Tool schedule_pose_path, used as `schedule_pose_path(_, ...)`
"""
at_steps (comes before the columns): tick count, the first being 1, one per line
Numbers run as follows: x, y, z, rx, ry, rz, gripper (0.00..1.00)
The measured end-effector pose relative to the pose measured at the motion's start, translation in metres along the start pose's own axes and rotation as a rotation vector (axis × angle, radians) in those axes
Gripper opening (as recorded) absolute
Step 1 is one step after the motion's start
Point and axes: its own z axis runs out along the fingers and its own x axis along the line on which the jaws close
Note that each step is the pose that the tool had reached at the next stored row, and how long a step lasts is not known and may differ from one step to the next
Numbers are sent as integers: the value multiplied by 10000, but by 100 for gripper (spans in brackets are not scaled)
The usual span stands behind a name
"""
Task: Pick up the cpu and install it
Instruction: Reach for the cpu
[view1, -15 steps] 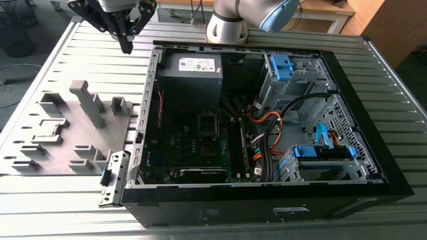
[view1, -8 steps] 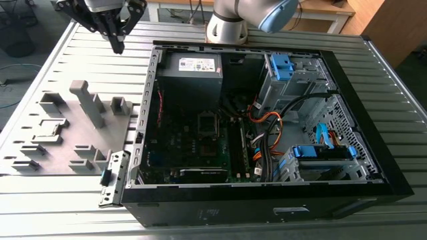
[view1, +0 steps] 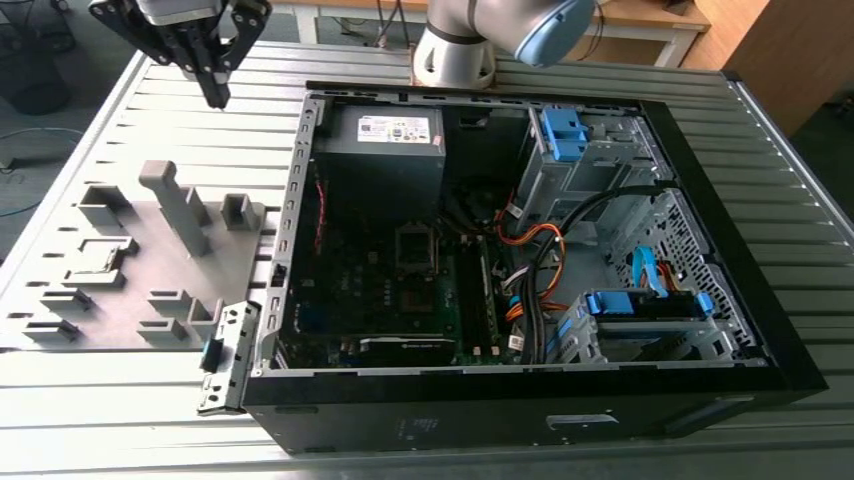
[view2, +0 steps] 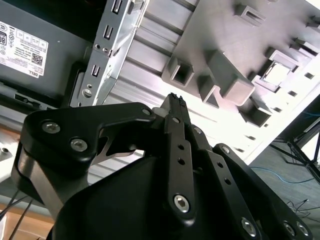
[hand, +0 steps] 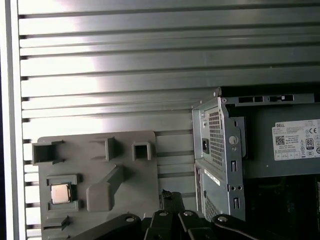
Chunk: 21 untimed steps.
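Slatted metal worktop; open computer case on it, grey holder tray alongside. Your gripper hangs above tray's case-side edge, fingers pressed together, empty. Cpu lies flat in tray pocket toward opposite edge, away from case; square, no long axis.

black linked hand, silver screws, silver-grey arm, pale blue joint cap
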Motion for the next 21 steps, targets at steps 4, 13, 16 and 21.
schedule_pose_path(4, 65, -5, 4, 0, 0, 1, 11)
schedule_pose_path(13, 254, -20, 13, 2, 0, -1, 11)
schedule_pose_path(16, 326, -26, 18, 7, 0, 0, 11)
schedule_pose_path(21, 445, -35, 31, 37, -3, -1, 11)
